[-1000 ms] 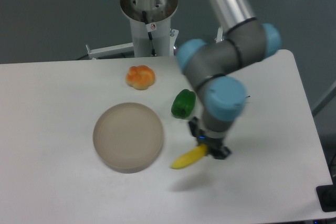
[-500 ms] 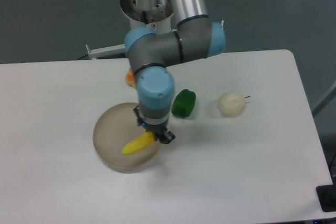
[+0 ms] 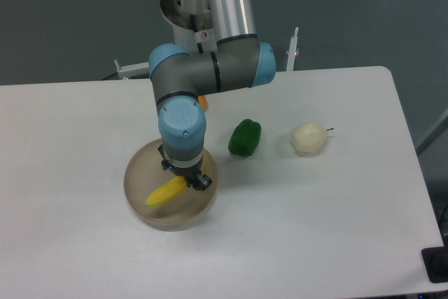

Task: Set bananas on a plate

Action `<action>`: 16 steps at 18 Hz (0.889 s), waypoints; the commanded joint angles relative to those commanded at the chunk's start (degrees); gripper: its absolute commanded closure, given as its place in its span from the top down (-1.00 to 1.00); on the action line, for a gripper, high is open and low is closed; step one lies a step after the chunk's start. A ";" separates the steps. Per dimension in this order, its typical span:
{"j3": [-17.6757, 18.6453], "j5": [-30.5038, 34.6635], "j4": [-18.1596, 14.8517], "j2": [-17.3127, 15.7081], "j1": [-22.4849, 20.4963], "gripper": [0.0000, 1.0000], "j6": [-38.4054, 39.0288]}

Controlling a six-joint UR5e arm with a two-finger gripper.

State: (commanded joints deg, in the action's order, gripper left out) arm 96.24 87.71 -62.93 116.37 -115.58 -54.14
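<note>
Plate rim rings the jaw-held banana.

Arm swung from the table's right side to the left, carrying the banana in the closed gripper. Banana, previously over bare table right of the plate, then over the plate's right part, moved further left to sit over the plate's centre. White round fruit became uncovered; orange bun became almost fully hidden behind the arm
</note>
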 joint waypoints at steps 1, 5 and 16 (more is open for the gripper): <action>0.00 0.00 0.00 0.09 0.00 -0.66 0.00; -0.35 0.09 0.09 1.06 0.09 -0.35 0.00; -2.29 1.06 2.82 -3.06 -5.16 1.00 1.50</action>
State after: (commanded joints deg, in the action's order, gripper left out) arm 93.95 88.77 -60.11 113.31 -120.74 -52.64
